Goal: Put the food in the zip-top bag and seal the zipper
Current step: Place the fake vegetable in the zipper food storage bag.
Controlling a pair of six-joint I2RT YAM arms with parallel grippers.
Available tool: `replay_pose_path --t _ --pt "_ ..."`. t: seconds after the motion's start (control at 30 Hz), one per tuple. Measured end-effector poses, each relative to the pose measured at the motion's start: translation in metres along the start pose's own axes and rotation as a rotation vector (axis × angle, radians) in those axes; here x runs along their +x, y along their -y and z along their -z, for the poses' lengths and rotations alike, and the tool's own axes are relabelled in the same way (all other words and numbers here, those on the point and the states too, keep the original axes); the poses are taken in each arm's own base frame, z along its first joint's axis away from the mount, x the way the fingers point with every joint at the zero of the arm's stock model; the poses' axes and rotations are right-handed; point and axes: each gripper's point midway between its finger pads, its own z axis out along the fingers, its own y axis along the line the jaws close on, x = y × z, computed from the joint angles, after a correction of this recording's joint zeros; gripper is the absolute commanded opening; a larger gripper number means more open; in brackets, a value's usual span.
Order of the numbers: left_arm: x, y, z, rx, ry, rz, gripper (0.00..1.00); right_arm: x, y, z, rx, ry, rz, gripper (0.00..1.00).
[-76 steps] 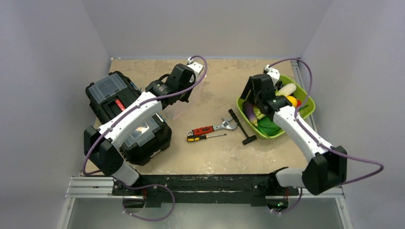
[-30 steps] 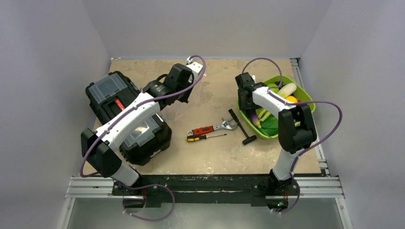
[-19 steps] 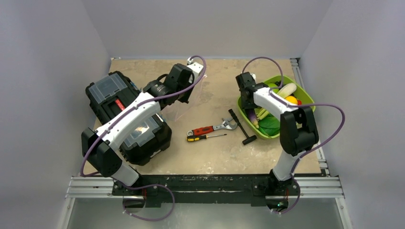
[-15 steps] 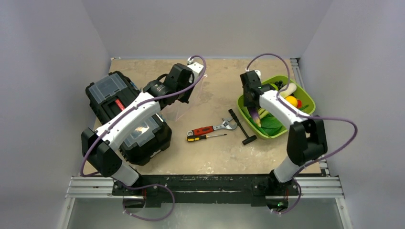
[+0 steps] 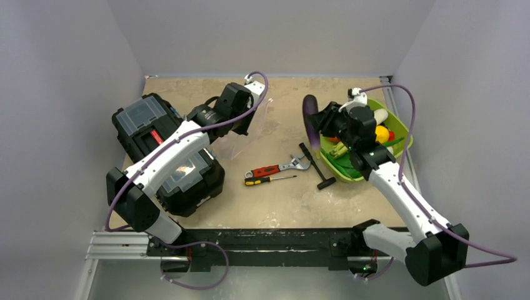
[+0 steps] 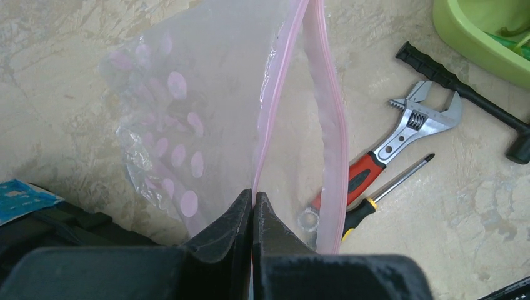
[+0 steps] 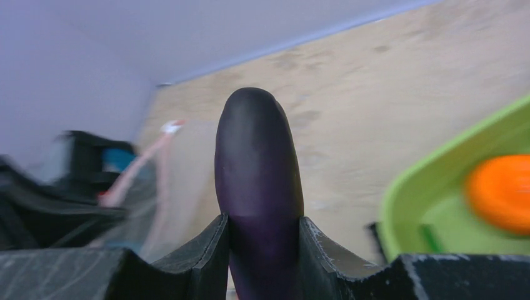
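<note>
I've got a dark purple eggplant (image 7: pixel 259 187) held up in the air, rounded tip outward. The clear, floppy zip-top bag (image 6: pixel 206 125), dotted with pink, is lifted by one lip of its pink zipper (image 6: pixel 275 112), mouth parted open. An orange ball (image 7: pixel 503 190) sits well apart from the bag.

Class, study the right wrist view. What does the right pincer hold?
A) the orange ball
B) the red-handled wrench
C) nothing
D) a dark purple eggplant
D: the right pincer is clamped on the dark purple eggplant, whose rounded end sticks out between its fingers.
</note>
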Motion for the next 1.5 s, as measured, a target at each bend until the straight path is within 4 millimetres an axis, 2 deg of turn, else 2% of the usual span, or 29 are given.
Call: replay_pose_path --t 0.1,0.2,0.4,0.53,0.77,1.07,1.2,1.5 --pt "0.0 -0.001 0.0 -0.002 0.001 0.011 0.0 0.011 -0.036 -0.001 -0.185 -0.023 -0.181 0.0" --pt "0.0 -0.001 0.0 -0.004 0.001 0.023 0.0 0.034 -0.07 -0.005 -0.311 -0.123 -0.361 0.0" --pt "-0.002 -0.002 0.0 -0.014 0.007 0.049 0.0 0.073 -0.126 0.002 -0.393 -0.339 -0.579 0.0" --pt "-0.003 -0.003 -0.001 -0.028 0.014 0.07 0.0 0.077 -0.151 0.011 -0.411 -0.41 -0.681 0.0" --pt "-0.005 -0.002 -0.001 -0.03 0.019 0.099 0.0 0.075 -0.158 0.009 -0.327 -0.439 -0.832 0.0" --pt "-0.008 -0.001 -0.001 -0.024 0.031 0.118 0.0 0.081 -0.153 -0.032 -0.169 -0.416 -0.99 0.0" --pt "-0.008 0.002 0.0 -0.01 0.035 0.129 0.0 0.082 -0.148 -0.042 -0.121 -0.384 -1.033 0.0" --pt "-0.016 0.011 0.006 0.058 0.065 0.144 0.0 0.054 -0.15 -0.072 -0.071 -0.243 -1.034 0.0"
